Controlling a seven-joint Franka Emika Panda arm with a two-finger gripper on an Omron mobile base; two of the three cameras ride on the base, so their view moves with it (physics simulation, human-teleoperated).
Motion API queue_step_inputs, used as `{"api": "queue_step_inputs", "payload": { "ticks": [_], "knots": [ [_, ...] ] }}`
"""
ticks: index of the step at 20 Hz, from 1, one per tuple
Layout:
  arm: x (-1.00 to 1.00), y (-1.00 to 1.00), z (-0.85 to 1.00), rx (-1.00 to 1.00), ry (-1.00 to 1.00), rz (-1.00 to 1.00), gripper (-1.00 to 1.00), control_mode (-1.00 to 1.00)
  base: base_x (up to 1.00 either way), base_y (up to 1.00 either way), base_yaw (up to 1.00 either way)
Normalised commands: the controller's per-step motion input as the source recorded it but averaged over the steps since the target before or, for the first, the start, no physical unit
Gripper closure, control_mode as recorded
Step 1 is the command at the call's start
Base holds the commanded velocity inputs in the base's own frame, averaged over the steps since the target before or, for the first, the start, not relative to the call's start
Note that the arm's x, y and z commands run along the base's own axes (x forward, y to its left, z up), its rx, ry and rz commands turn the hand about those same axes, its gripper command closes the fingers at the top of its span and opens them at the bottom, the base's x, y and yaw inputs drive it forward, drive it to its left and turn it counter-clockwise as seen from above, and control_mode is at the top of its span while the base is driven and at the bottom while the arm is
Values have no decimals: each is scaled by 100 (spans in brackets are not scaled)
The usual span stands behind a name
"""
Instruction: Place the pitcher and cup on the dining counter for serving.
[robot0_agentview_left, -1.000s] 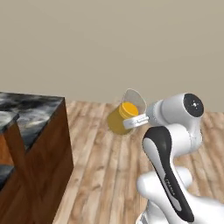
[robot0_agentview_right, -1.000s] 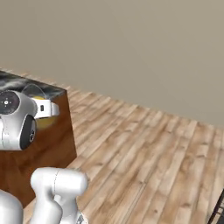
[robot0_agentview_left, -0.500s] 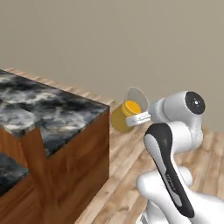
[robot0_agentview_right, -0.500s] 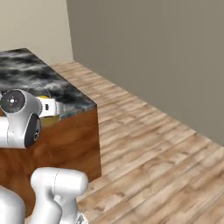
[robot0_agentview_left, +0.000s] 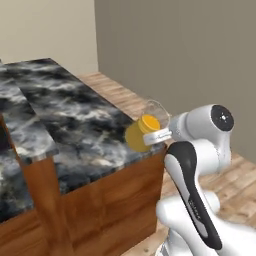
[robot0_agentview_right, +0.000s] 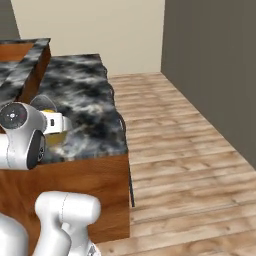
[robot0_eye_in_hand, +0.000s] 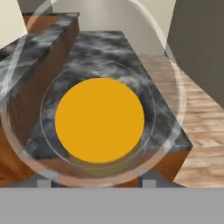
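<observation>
Amber-yellow pitcher (robot0_agentview_left: 138, 134) held in the air, tipped on its side with the clear spout rim (robot0_agentview_left: 154, 109) toward 1 o'clock of the amber body in the left base view. In that view, sitting just over the near corner of the dining counter (robot0_agentview_left: 85, 125), at about 3 o'clock of the slab's middle; no contact with the marble visible. In the right base view, only a sliver of the pitcher (robot0_agentview_right: 48, 106) peeking out past the white wrist, over the counter's near end. From the hand view, looking straight down the pitcher (robot0_eye_in_hand: 99, 120): round amber disc at centre, ringed by the translucent rim, the dining counter (robot0_eye_in_hand: 105, 52) stretching away toward 12 o'clock behind it.

Gripper (robot0_agentview_left: 157, 135) closed around the pitcher, the hold seen at the white collar beside the amber body in the left base view; two dark finger tips (robot0_eye_in_hand: 43, 183) just showing at 6 o'clock under the rim in the hand view.

Black marble with white-grey veining on a brown wood base (robot0_agentview_right: 85, 182). Raised marble ledge (robot0_agentview_left: 22, 125) at 9 o'clock of the pitcher in the left base view. Wood plank floor (robot0_agentview_right: 175, 140) at 3 o'clock of the counter in the right base view, grey wall (robot0_agentview_right: 215, 65) beyond.
</observation>
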Motion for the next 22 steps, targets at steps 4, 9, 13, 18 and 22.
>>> {"api": "queue_step_inputs", "payload": {
  "ticks": [4, 9, 13, 18, 22],
  "knots": [
    [0, 0, 0, 0, 0, 0, 100, 100, 89, -75, 39],
    [60, 0, 0, 0, 17, 0, 100, -100, 38, -3, 4],
    [100, 22, 0, 0, 27, -1, 100, -100, 0, 0, 0],
    [100, 40, -15, 0, 13, -3, 100, -100, 0, 0, 0],
    [97, 41, -42, 0, 0, 0, 100, -100, 0, 0, 0]
  ]
}}
